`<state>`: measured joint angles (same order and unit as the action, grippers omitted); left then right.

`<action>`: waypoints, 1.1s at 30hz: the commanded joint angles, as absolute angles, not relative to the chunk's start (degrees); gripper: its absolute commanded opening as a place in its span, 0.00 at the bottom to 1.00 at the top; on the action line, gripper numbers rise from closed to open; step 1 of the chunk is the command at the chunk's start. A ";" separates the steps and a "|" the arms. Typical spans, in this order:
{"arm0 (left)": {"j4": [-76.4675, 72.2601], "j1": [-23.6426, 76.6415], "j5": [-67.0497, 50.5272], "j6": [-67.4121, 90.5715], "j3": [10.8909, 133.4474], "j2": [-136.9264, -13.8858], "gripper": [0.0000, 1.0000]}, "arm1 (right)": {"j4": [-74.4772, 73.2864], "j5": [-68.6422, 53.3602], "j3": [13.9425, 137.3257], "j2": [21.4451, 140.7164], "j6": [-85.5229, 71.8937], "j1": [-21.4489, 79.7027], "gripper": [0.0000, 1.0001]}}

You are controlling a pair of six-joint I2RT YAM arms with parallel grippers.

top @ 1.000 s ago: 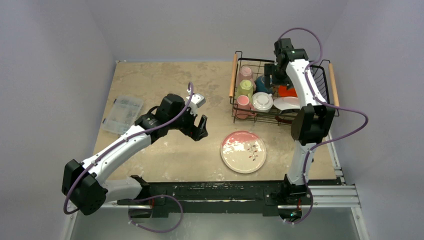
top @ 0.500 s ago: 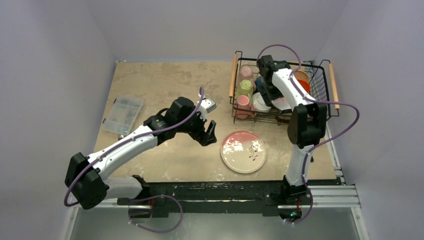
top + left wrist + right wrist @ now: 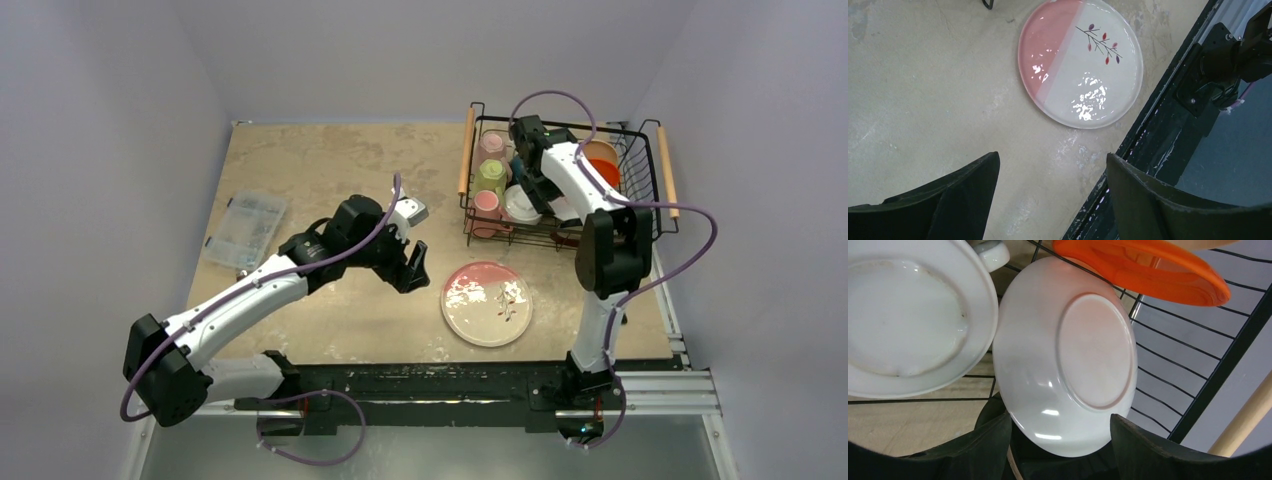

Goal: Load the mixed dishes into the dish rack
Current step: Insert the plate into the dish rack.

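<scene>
The dish rack (image 3: pixel 465 152), the largest item, already carries most of the load. A red-orange plate (image 3: pixel 605 165) is propped on edge against its right-hand wall, a white plate (image 3: pixel 1068 355) shows its underside just left of that, and three mugs (image 3: pixel 490 175) stand in a column along its left side. One dish is outside: the red-rimmed cream plate (image 3: pixel 487 303) lies flat on the table (image 3: pixel 300 170), just in front of the rack. Over the last second the right arm (image 3: pixel 600 250) has shifted a little to the left over the rack, uncovering more of the red-orange plate, which now stands free, so that placement appears finished. The right gripper (image 3: pixel 1060 425) hangs inside the rack with jaws spread, the white plate's lower rim between them but not pinched. The left gripper (image 3: pixel 1052 162), jaws also spread and empty, hovers beside the remaining plate, probably the final pickup.
</scene>
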<state>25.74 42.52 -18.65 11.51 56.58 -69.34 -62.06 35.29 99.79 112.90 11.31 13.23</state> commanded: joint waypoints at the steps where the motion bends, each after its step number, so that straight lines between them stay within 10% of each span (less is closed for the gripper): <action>1: 25.99 42.81 -18.14 11.52 57.57 -67.59 0.77 | -59.85 35.48 99.60 114.16 12.79 14.36 0.70; 33: 26.59 42.82 -16.53 9.79 56.45 -67.11 0.82 | -49.35 52.60 96.25 110.77 13.01 12.09 0.83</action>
<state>27.44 42.52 -16.78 10.87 56.45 -68.64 -52.25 47.13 93.41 114.26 12.75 14.48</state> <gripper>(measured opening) 0.825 0.831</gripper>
